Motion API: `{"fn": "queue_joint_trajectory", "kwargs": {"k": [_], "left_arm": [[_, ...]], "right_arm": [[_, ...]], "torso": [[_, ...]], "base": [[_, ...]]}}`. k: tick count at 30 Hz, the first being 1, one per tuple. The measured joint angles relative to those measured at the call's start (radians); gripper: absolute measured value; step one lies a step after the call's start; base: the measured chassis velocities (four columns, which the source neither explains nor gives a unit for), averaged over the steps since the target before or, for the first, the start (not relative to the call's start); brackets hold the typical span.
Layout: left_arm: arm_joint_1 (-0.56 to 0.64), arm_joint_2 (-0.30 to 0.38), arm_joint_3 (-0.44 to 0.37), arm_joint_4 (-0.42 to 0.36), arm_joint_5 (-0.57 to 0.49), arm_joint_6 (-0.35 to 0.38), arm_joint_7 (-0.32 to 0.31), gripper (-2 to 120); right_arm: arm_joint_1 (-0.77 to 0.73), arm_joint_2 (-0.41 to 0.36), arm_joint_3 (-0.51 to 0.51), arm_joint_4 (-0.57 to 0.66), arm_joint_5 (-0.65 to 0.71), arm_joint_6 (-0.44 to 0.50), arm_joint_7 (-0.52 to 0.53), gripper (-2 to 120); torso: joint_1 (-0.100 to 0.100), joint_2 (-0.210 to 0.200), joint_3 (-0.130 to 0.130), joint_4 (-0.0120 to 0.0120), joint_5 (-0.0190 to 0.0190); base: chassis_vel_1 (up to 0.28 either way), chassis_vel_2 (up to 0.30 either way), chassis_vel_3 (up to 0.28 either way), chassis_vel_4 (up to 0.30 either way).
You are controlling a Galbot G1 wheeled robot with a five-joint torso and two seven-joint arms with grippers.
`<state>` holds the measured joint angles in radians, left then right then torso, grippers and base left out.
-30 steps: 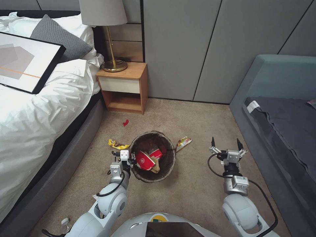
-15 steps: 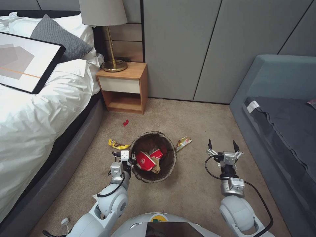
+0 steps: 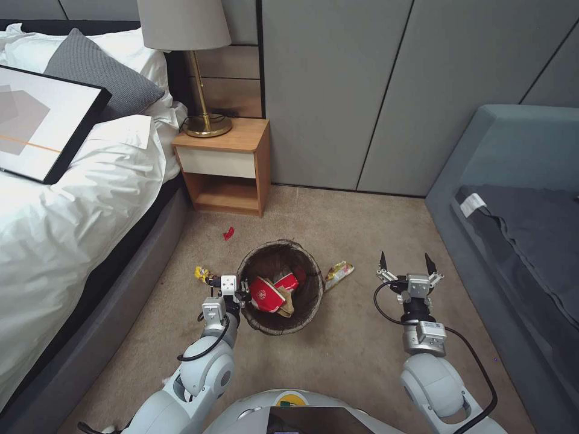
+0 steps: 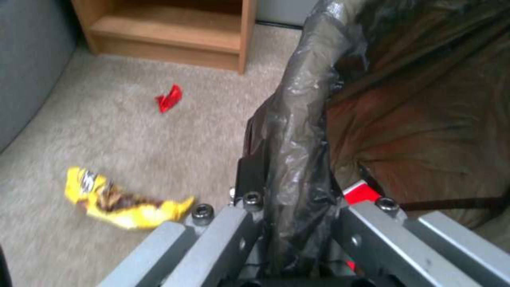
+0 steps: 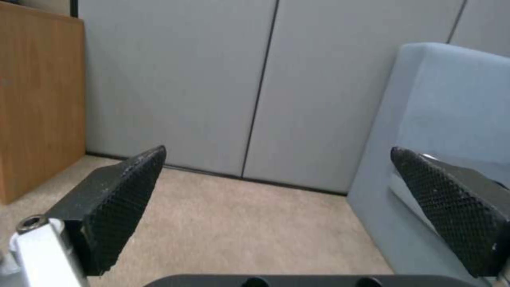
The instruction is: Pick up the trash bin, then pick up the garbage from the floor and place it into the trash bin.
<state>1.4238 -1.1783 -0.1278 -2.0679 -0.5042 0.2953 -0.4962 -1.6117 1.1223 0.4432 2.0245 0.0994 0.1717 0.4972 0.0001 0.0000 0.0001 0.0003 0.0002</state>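
The trash bin [image 3: 309,296], lined with a dark bag, sits in front of me with red-and-white cups [image 3: 266,295] and tan paper inside. My left gripper [image 3: 239,293] is shut on its near-left rim; the left wrist view shows the fingers [image 4: 250,175] clamping the bag-covered rim [image 4: 297,119]. Garbage lies on the carpet: a yellow wrapper [image 3: 202,274] [image 4: 122,201] left of the bin, a red scrap [image 3: 228,233] [image 4: 169,97] farther off, and a colourful wrapper [image 3: 339,274] just right of the bin. My right gripper [image 3: 405,263] [image 5: 276,159] hangs open and holds nothing, right of that wrapper.
A bed [image 3: 66,229] with its grey frame runs along the left. A wooden nightstand [image 3: 223,166] with a lamp [image 3: 199,72] stands ahead by the grey wall. A blue-grey sofa [image 3: 512,199] borders the right. Open carpet lies between bed and sofa.
The whole view has shifted, so the floor litter sits a little lower in the picture while the bin stays in my left gripper. My open right gripper has drifted slightly left.
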Motion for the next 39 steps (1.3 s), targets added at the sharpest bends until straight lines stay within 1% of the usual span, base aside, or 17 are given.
{"fn": "queue_joint_trajectory", "kwargs": {"k": [1, 2, 4, 5, 8, 10, 14, 16, 20, 23, 28, 31, 32, 36, 37, 39], "left_arm": [[0.000, 0.000, 0.000, -0.001, 0.000, 0.000, 0.000, 2], [0.000, 0.000, 0.000, -0.001, 0.000, 0.000, 0.000, 2], [0.001, 0.000, 0.000, -0.001, 0.000, 0.000, 0.000, 2], [0.001, -0.001, -0.001, -0.001, 0.000, 0.000, 0.000, 2], [0.003, -0.002, -0.001, -0.001, 0.000, 0.000, 0.000, 2], [0.003, -0.002, -0.001, -0.001, 0.000, 0.000, -0.001, 2], [0.003, -0.003, -0.001, -0.002, 0.001, 0.000, -0.001, 2], [0.003, -0.003, -0.001, -0.002, 0.001, 0.000, -0.001, 2], [0.004, -0.004, -0.001, -0.002, 0.001, -0.001, -0.001, 2], [0.005, -0.005, -0.001, -0.002, 0.002, -0.001, -0.001, 2], [0.006, -0.005, -0.001, -0.002, 0.003, -0.002, -0.001, 2], [0.007, -0.004, -0.003, -0.002, 0.003, -0.002, -0.001, 2], [0.007, -0.004, -0.003, -0.002, 0.003, -0.002, -0.001, 2], [0.007, -0.006, -0.002, -0.001, 0.005, -0.003, -0.001, 2], [0.007, -0.006, -0.002, -0.001, 0.005, -0.003, -0.001, 2], [0.007, -0.007, 0.000, 0.000, 0.005, -0.003, -0.001, 2]], "right_arm": [[0.000, 0.000, -0.003, 0.000, 0.000, 0.000, 0.000, 100], [0.000, 0.000, -0.003, 0.000, 0.000, 0.000, 0.000, 100], [0.001, 0.002, -0.005, 0.000, 0.000, -0.001, 0.000, 100], [0.002, 0.004, -0.005, -0.001, -0.001, -0.001, 0.001, 100], [0.004, 0.006, -0.006, -0.004, -0.002, 0.000, 0.002, 100], [0.009, 0.008, -0.006, -0.007, -0.003, 0.002, 0.007, 100], [0.017, 0.009, -0.007, -0.010, -0.003, 0.007, 0.014, 100], [0.018, 0.009, -0.007, -0.010, -0.001, 0.005, 0.016, 100], [0.019, 0.002, -0.008, -0.004, 0.007, -0.008, 0.020, 100], [0.019, -0.019, -0.010, 0.010, 0.031, -0.031, 0.021, 100], [0.019, -0.033, -0.010, 0.019, 0.043, -0.044, 0.020, 100], [0.021, -0.066, -0.010, 0.028, 0.066, -0.060, 0.014, 100], [0.021, -0.066, -0.010, 0.028, 0.066, -0.060, 0.014, 100], [0.041, -0.103, -0.030, 0.034, 0.164, -0.114, 0.021, 100], [0.041, -0.103, -0.030, 0.034, 0.164, -0.114, 0.021, 100], [0.059, -0.118, -0.049, 0.035, 0.242, -0.157, 0.034, 100]], "torso": [[0.000, 0.000, 0.000, -0.0005, -0.0009], [0.000, 0.000, 0.000, -0.0005, -0.0009], [0.000, 0.000, 0.000, -0.0003, 0.0002], [0.000, 0.000, 0.000, -0.0002, -0.0004], [0.000, 0.000, 0.000, -0.0001, 0.0000], [0.000, 0.000, 0.000, -0.0001, -0.0005], [0.000, 0.000, 0.000, -0.0006, -0.0003], [0.000, 0.000, 0.000, -0.0004, -0.0003], [0.000, 0.000, 0.000, -0.0001, -0.0001], [0.000, 0.000, 0.000, -0.0004, -0.0002], [0.000, 0.000, 0.000, -0.0004, -0.0002], [0.000, 0.000, 0.000, -0.0003, -0.0002], [0.000, 0.000, 0.000, -0.0003, -0.0002], [0.000, 0.000, 0.000, -0.0003, -0.0002], [0.000, 0.000, 0.000, -0.0003, -0.0002], [0.000, 0.000, 0.000, -0.0002, -0.0003]], "base": [[-0.194, 0.216, 0.209, -0.208], [-0.194, 0.216, 0.209, -0.208], [-0.191, 0.213, 0.191, -0.179], [-0.173, 0.181, 0.196, -0.176], [-0.161, 0.175, 0.185, -0.167], [-0.150, 0.157, 0.152, -0.153], [-0.130, 0.128, 0.124, -0.130], [-0.112, 0.090, 0.115, -0.092], [-0.016, 0.019, 0.011, -0.014], [0.000, 0.000, 0.000, 0.000], [0.000, 0.000, 0.000, 0.000], [0.000, 0.000, 0.000, 0.000], [0.000, 0.000, 0.000, 0.000], [0.000, 0.000, 0.000, 0.000], [0.000, 0.000, 0.000, 0.000], [0.000, 0.000, 0.000, 0.000]]}}
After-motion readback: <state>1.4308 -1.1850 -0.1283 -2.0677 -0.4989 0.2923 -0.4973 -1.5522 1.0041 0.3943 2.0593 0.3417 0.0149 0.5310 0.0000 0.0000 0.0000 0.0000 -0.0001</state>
